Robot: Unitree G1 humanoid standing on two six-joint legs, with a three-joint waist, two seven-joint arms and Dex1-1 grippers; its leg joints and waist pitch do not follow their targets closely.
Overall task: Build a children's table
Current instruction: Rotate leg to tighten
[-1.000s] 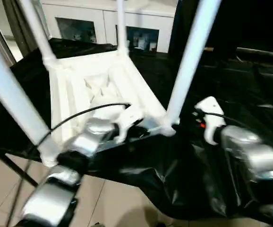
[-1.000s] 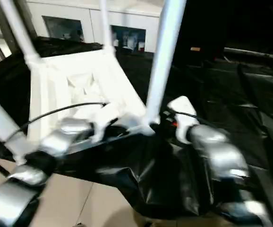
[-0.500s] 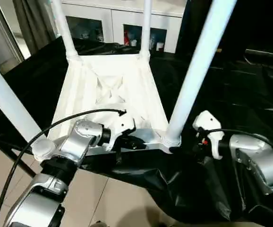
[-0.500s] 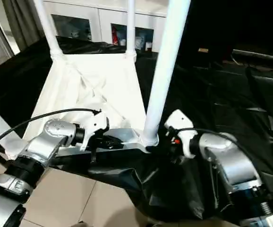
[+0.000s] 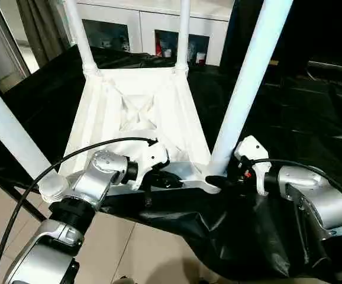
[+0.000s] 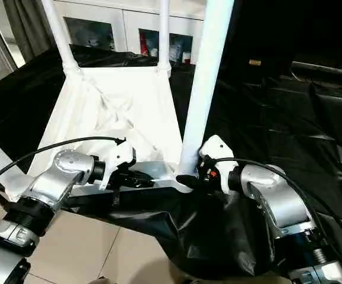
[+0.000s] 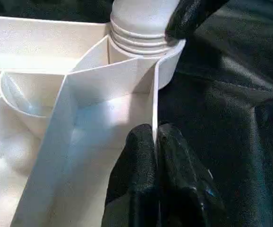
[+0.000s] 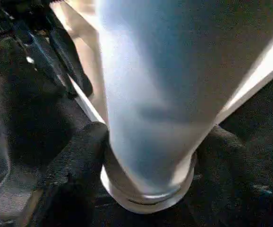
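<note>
Four white legs standing up from upturned tabletop on black-draped desk. Left tool clenched on near rim; right tool straddling near-right leg's base, grip unclear.

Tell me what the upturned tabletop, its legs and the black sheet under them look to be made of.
Tabletop: apparently moulded white plastic, semi-gloss, judging by its thin ribs and rim.
Legs: smooth white tubes, probably the same plastic; ringed collars at the sockets.
Black sheet: thin plastic film or coated fabric, going by its shiny creases and folds.
</note>
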